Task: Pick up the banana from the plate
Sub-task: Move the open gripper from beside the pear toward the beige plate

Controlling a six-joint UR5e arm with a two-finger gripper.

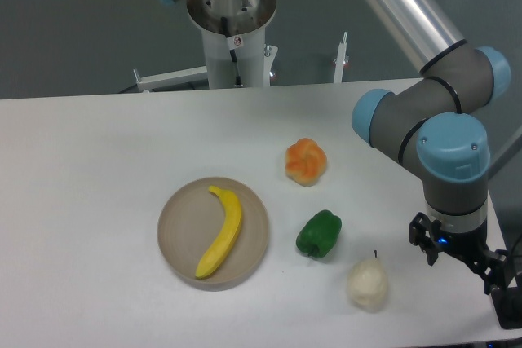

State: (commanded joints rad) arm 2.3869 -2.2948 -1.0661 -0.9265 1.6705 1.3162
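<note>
Evidently nothing was done yet: the banana (221,232) lay on the plate (177,232), the gripper (502,283) well apart, its state unreadable.

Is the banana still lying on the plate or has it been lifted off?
On the plate. The banana lies flat across the plate; the claw is far to the side, near the pear.
</note>
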